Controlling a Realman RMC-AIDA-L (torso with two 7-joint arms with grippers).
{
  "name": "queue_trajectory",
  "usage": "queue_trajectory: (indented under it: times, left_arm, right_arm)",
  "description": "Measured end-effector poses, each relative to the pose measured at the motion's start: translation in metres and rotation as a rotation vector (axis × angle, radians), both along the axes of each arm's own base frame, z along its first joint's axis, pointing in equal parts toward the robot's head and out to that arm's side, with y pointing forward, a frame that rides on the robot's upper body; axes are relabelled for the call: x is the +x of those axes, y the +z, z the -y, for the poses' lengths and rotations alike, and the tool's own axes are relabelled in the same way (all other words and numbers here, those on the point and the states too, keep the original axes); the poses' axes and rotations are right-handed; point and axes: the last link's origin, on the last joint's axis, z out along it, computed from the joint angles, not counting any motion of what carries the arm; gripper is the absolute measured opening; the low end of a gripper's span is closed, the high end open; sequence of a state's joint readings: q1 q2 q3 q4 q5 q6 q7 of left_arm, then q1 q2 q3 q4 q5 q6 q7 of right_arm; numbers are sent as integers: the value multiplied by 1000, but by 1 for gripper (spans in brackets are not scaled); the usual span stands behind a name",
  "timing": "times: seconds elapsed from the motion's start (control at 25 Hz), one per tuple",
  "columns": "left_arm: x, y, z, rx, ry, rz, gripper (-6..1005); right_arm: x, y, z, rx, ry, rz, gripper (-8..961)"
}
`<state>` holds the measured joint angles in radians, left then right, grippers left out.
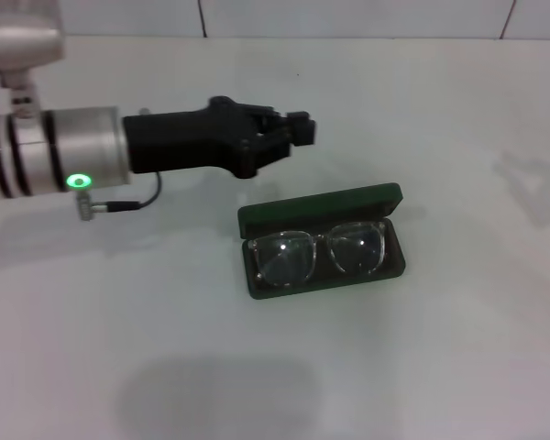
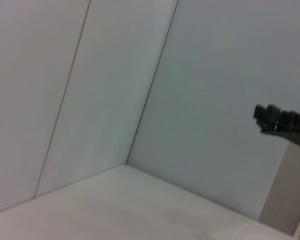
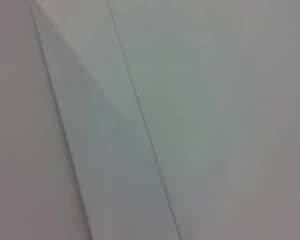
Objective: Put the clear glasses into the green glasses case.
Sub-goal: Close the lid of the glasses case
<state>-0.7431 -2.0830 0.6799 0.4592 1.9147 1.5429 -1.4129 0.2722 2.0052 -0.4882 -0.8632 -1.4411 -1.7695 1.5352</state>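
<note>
Fingers of the left gripper (image 1: 298,133) look closed, holding nothing, beyond the case (image 1: 323,240); glasses (image 1: 319,252) already lie inside, lid open.

The case (image 1: 321,240) lies open on the table (image 1: 422,367), a little toward four o'clock from the middle of the head view, its long side running from nine o'clock to three o'clock. Its lid stands up along the far edge, at twelve o'clock of the tray. The glasses (image 1: 319,253) lie inside the tray, lenses side by side along its length. The left gripper (image 1: 298,131) hangs above the table at about eleven o'clock from the case, apart from it, with its arm reaching in from nine o'clock.
</note>
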Motion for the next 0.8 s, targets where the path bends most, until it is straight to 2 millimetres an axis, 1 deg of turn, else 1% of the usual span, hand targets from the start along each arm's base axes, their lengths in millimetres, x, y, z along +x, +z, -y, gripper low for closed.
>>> queue_trajectory:
  times: [0.16, 0.32, 0.52, 0.8]
  left_arm:
    - [5, -20, -5, -24, 20, -44, 141]
    - [3, -35, -8, -18, 44, -97, 140]
    - [-3, -41, -9, -1, 64, -126, 138]
    - [-11, -45, -5, -9, 80, -160, 136]
  right_arm:
    - [5, -6, -4, 26, -15, -3, 201]
    - [6, -10, -7, 32, -17, -10, 207]
    - [5, -19, -13, 22, -10, -19, 215]
    - [4, -23, -14, 13, -7, -32, 225]
